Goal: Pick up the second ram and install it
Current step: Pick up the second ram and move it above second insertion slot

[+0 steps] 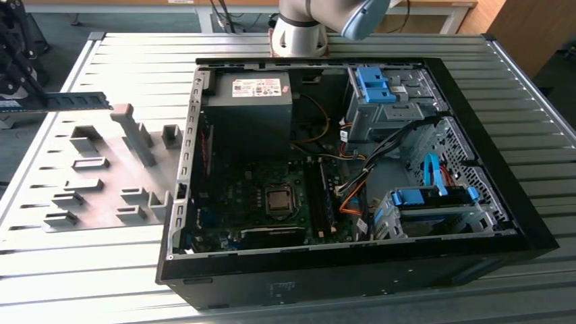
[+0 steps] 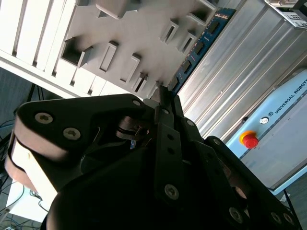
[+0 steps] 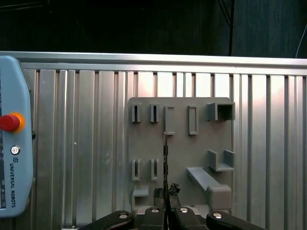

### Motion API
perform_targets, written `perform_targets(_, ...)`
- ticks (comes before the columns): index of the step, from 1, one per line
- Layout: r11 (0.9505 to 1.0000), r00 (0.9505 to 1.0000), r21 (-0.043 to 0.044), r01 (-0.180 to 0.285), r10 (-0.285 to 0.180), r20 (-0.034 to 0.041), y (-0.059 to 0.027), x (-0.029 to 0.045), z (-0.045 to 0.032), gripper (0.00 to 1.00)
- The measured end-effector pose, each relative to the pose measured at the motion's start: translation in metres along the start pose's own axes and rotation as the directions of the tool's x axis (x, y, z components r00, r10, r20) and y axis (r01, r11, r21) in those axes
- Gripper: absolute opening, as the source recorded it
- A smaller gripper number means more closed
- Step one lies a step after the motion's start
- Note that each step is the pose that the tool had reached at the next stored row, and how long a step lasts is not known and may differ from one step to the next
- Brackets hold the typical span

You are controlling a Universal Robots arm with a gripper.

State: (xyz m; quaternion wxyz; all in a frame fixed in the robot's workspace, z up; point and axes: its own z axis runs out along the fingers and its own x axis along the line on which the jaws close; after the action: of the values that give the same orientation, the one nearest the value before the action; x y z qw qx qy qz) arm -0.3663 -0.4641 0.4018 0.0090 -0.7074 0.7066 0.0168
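Observation:
The second ram [image 1: 79, 101] is a thin blue stick held level in the air over the far edge of the grey holder plate [image 1: 99, 189], at the exterior view's left. My gripper [image 1: 27, 101] is shut on it partway along its length. In the second wrist view the ram [image 2: 199, 45] runs out from my black gripper [image 2: 163, 98] over the plate [image 2: 139, 33]. The first wrist view shows the ram [image 3: 165, 158] edge-on as a thin dark line above the plate [image 3: 177, 158], with my gripper [image 3: 166, 197] clamped on it. The open computer case [image 1: 360, 250] lies at the exterior view's right, its memory slots [image 1: 322, 196] beside the processor socket.
Upright grey blocks [image 1: 135, 135] stand on the holder plate. Inside the case sit a power supply [image 1: 247, 108], loose cables [image 1: 360, 182] and blue drive-bay clips [image 1: 373, 84]. A teach pendant [image 3: 14, 143] with a red button lies on the ribbed metal table [image 1: 90, 277]. The arm's base [image 1: 301, 30] stands behind the case.

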Motion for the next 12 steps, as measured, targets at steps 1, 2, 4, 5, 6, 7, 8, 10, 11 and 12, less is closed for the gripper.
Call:
perform_targets(1, 1.0000, 1.0000, 0.0000, 0.000, 0.000, 0.0000, -0.0006, 0.0000, 0.0000, 0.14)
perform_targets(2, 1.0000, 1.0000, 0.0000, 0.000, 0.000, 0.0000, -0.0011, 0.0000, 0.0000, 0.14)
perform_targets(4, 1.0000, 1.0000, 0.0001, 0.000, 0.000, 0.0001, -0.0020, 0.0000, 0.0000, 0.14)
perform_targets(5, 1.0000, 1.0000, 0.0001, 0.000, 0.000, 0.0001, -0.0024, 0.0000, 0.0000, 0.14)
perform_targets(6, 1.0000, 1.0000, 0.0001, 0.000, 0.000, 0.0001, -0.0029, 0.0000, 0.0000, 0.14)
perform_targets(7, 1.0000, 1.0000, 0.0000, 0.000, 0.000, 0.0000, -0.0033, 0.0000, 0.0000, 0.14)
perform_targets(8, 1.0000, 1.0000, 0.0001, 0.000, 0.000, 0.0001, -0.0037, 0.0000, 0.0000, 0.14)
perform_targets(10, 1.0000, 1.0000, 0.0000, 0.000, 0.000, 0.0000, -0.0045, 0.0000, -0.0001, 0.14)
perform_targets(11, 1.0000, 1.0000, 0.0001, 0.000, 0.000, 0.0000, -0.0049, 0.0000, 0.0000, 0.14)
perform_targets(12, 1.0000, 1.0000, 0.0001, 0.000, 0.000, 0.0001, -0.0053, 0.0000, 0.0000, 0.14)
